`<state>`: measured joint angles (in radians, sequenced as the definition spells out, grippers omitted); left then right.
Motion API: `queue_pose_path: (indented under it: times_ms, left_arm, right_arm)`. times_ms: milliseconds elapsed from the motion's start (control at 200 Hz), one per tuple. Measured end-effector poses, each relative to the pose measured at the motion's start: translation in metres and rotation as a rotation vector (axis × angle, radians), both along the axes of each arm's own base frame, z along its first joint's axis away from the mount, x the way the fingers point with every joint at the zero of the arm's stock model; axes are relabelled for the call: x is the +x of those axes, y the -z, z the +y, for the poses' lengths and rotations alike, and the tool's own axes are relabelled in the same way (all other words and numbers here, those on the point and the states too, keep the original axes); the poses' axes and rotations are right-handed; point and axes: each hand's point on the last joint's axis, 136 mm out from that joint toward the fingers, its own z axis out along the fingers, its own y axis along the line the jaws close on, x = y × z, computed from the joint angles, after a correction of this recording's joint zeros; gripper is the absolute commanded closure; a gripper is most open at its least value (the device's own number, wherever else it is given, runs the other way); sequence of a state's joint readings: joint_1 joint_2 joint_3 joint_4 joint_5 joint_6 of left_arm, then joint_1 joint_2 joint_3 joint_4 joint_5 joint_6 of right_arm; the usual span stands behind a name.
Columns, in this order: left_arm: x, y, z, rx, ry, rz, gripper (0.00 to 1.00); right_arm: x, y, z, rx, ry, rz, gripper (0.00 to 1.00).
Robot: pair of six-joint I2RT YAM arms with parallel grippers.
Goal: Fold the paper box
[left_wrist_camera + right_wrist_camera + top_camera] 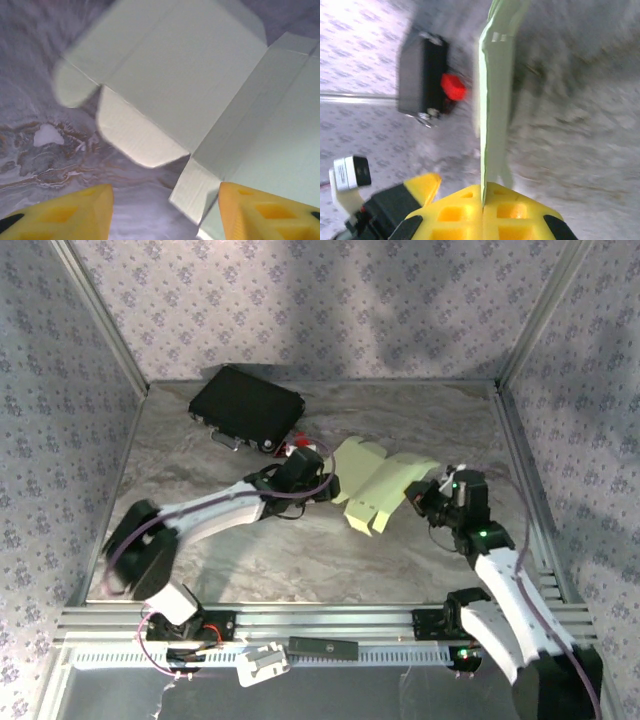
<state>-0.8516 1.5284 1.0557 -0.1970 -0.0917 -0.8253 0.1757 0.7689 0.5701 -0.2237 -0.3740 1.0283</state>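
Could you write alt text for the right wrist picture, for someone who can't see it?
The right end effector is shut on the edge of the pale green paper box, seen edge-on rising up the frame. A black case lies behind, left, on the marbled table.

Soft overhead light, a clean top view, smeared wrist views.

From above, the grey marbled table (pixel 300 560) is evenly and mildly lit. Broad soft shadows cross the patterned back wall (pixel 330 300), and a faint one lies under the pale light-green cardboard paper box (pixel 378 485). In the left wrist view the box's upper-left corner is smeared and the table's veining is soft. The right wrist view is streaked: the black rectangular case (pixel 420 75) and the table blur, the sheet's top glares pale, and the right gripper's (pixel 482 195) yellow plastic fingers (pixel 455 215) are sharpest.
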Motion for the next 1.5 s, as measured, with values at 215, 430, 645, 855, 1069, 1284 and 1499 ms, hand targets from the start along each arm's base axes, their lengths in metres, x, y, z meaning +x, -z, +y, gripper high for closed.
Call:
queue_pose_path:
  times_ms: [215,430,645,855,1069,1284,1499]
  left_arm:
    - [-0.022,-0.117,0.047,-0.138,-0.059,-0.218,0.40]
    - [-0.045,-0.147,0.078,-0.184,-0.048,-0.238,0.40]
    - [-0.046,-0.119,0.092,-0.160,-0.050,-0.139,0.46]
    - [-0.055,-0.054,0.097,-0.055,-0.026,-0.020,0.54]
    - [-0.060,-0.006,0.121,0.027,-0.061,0.052,0.57]
    - [-0.053,0.004,0.129,0.034,-0.074,0.028,0.67]
    - [-0.043,0.018,0.106,-0.005,0.022,0.012,0.79]
  right_arm:
    - [-0.026,-0.155,-0.013,-0.021,0.094,-0.152,1.00]
    - [-0.064,-0.215,-0.004,0.035,0.118,-0.105,1.00]
    - [-0.014,-0.150,0.022,0.013,0.240,0.159,1.00]
    - [0.066,-0.041,0.056,0.012,0.282,0.344,1.00]
    - [0.086,-0.002,0.068,0.071,0.219,0.319,1.00]
    - [0.095,0.019,0.066,0.114,0.184,0.276,1.00]
    - [0.104,0.037,0.071,0.130,0.126,0.224,1.00]
